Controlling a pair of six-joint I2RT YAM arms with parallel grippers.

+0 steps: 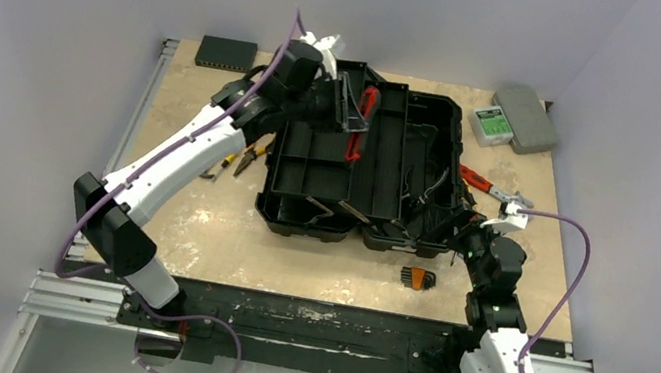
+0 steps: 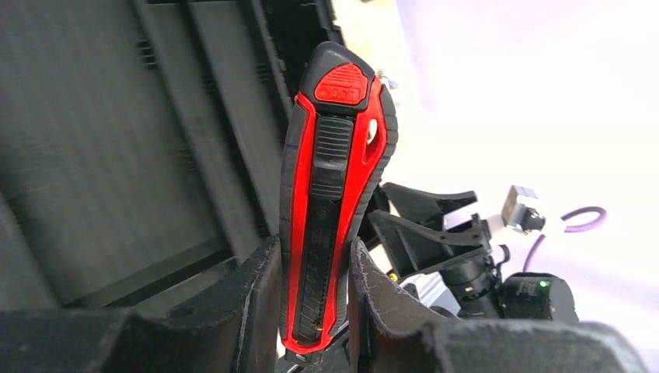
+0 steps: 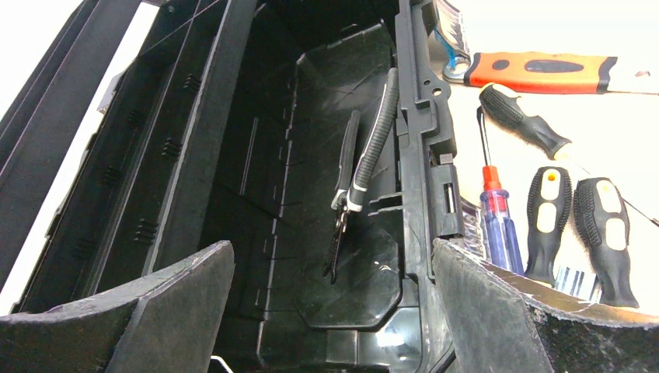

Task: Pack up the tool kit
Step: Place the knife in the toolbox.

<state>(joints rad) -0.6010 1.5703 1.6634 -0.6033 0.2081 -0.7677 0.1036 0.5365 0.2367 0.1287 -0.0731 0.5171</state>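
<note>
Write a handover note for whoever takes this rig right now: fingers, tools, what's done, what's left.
Left gripper: fingers shut on the red utility knife, held over the open toolbox.
Right gripper: fingers open and empty, at the toolbox's near right edge.
Done: one pair of pliers lies inside the box.
Left: stow the knife. Then pack the yellow-handled pliers left of the box, the orange-handled tool and screwdrivers on its right, and the small black tool in front. Close the lid.
</note>
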